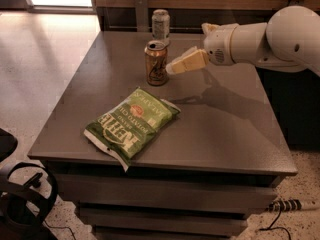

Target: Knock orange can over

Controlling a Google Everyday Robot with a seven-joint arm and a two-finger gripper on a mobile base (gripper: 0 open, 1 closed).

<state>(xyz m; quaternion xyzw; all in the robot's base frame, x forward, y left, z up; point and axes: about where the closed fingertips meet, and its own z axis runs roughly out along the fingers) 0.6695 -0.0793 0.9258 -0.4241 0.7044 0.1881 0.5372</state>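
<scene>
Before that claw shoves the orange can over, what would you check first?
1. The orange can stands upright on the table: ok.
2. The claw is beside the can, level with its body: ok.
3. The claw touches the can: cannot tell.
4. The silver can stands behind, apart from the orange one: ok.
5. The chip bag lies nearer the front, apart from the can: ok.
</scene>
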